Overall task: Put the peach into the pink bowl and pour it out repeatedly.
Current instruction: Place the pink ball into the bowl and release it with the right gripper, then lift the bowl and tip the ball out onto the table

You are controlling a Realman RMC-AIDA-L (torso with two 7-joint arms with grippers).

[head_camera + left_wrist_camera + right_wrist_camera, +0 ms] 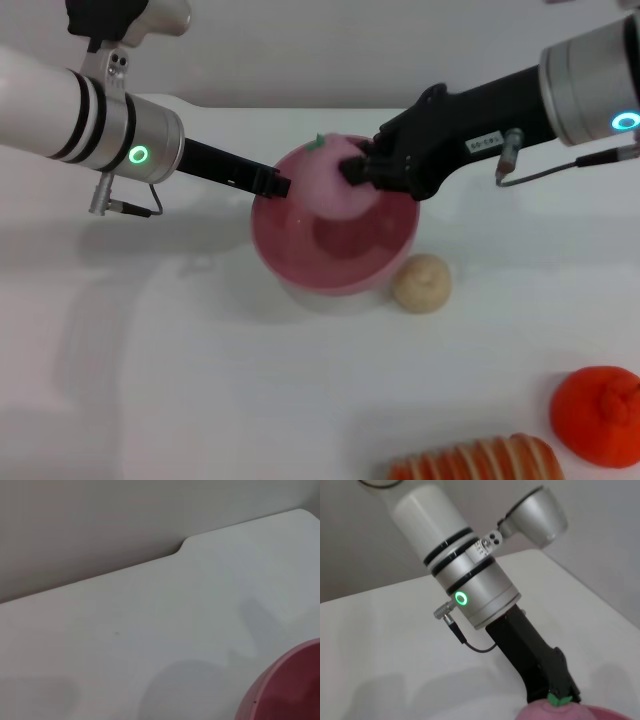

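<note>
Over the pink bowl [335, 240], which stands on the white bench [200, 380], the right hand [362, 170] is clenched around the peach [335, 180], holding it above the bowl's far side, just inside the rim line. A small green leaf mark shows on the peach's top, on the side away from the right hand. From the bowl's left, the left hand [278, 184] reaches in, its dark tip at the bowl's near-left rim; whether its fingers are parted or closed on the rim I cannot tell, since only the end of the black body shows. The right wrist view looks across the peach [555, 711] at the left arm's silver cuff with its green ring light, with the left hand [567, 692] just behind the leaf. The left wrist view shows only bare bench [150, 630] and an arc of the bowl's pink rim [285, 685] in one corner. Just beside the bowl on its right, touching or nearly touching its base, lies a beige round bun-like lump [421, 283]. Well apart from the bowl, toward the bench's near-right corner, sit a bright orange tangerine [598, 414] and a striped orange-and-white loaf-shaped toy [475, 461].
</note>
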